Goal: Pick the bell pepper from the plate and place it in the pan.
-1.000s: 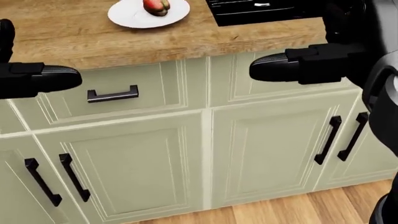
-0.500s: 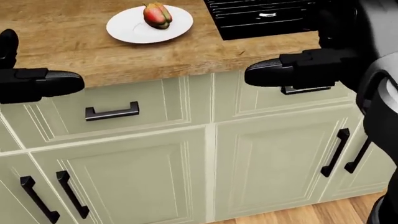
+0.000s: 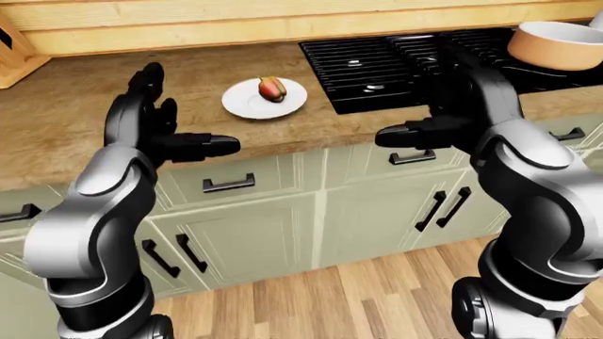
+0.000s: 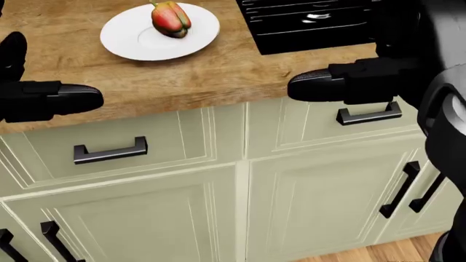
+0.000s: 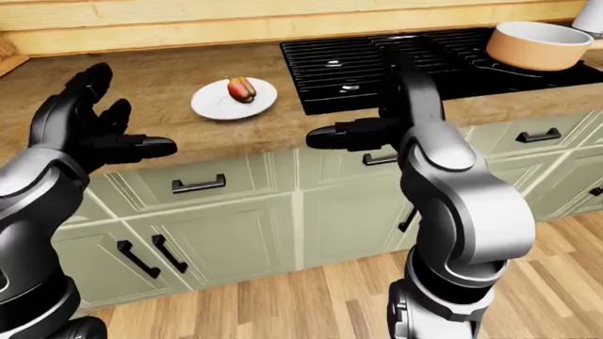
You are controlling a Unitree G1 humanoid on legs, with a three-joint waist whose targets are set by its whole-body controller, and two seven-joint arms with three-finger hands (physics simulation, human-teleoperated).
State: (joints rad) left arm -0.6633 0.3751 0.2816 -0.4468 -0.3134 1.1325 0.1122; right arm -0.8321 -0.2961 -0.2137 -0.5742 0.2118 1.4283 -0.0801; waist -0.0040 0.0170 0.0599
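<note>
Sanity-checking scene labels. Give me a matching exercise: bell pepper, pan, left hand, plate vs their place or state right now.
Column A:
1. bell pepper
2. pan
3. left hand
4. plate

Column B:
a. on the stove, top right of the right-eye view
b. open, holding nothing
c. lying on the plate
d. on the wooden counter, left of the stove

Pairs: 1-c, 2-a, 3-b, 4-d
</note>
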